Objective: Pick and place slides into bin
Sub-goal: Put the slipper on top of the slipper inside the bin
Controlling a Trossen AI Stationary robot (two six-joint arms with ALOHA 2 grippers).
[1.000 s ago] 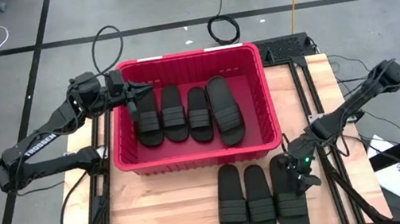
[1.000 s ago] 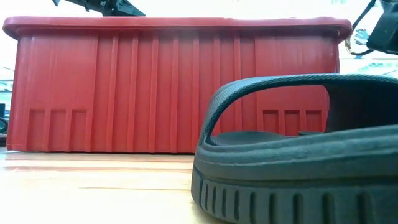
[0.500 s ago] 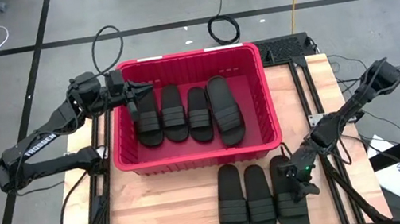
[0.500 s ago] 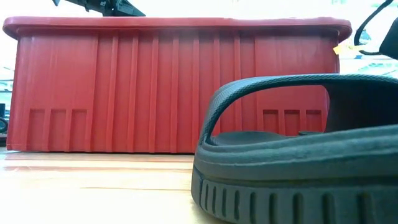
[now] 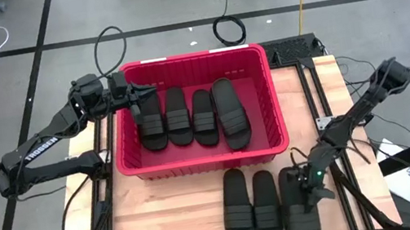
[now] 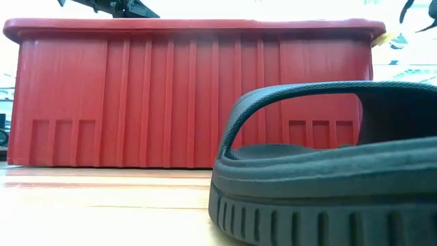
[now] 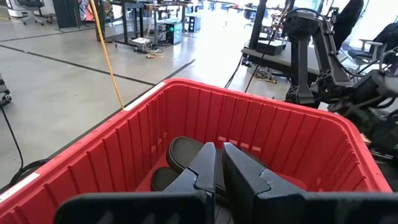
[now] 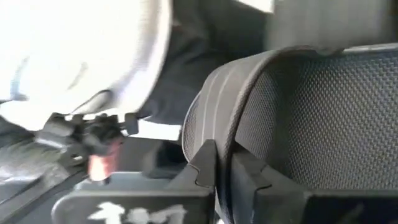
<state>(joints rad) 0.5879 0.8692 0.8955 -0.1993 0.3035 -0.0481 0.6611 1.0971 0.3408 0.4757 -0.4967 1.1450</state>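
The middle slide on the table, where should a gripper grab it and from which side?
Probably the ribbed strap of the middle slide: it arches clear of the footbed. Come from above with one finger under the strap, since neighbouring slides crowd both long edges.

Bin [image 5: 132, 164]: red, vertically ribbed walls. Slides [image 5: 237, 206]: matte black, ribbed straps; the strap in my right gripper [image 8: 222, 163] dark grey, mesh-textured inside. Table [image 5: 172, 219]: pale wood planks.

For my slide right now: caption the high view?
Four slides in bin; right gripper shut on third table slide.
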